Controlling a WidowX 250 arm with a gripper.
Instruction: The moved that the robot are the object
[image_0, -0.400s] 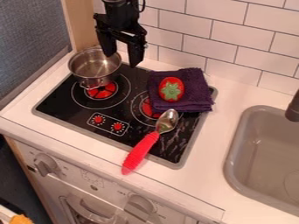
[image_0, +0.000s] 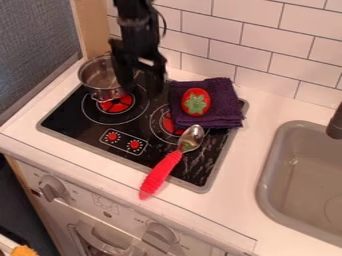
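My gripper hangs over the back of the stove, between the metal pot and the folded cloth, with its fingers apart and nothing between them. The silver pot stands on the back left burner, partly behind the gripper. A dark purple folded cloth lies at the stove's back right, and a red tomato toy with a green top rests on it. In front of the cloth, a spoon with a red handle lies slantwise, its metal bowl on the stove and its handle's end over the front edge.
The black stove top is set into a white counter. A grey sink with a dark faucet is at the right. White wall tiles rise behind the counter. Knobs line the stove front.
The gripper has moved down in the view, toward the stove top beside the pot. Pot, cloth, tomato and spoon have stayed where they were.
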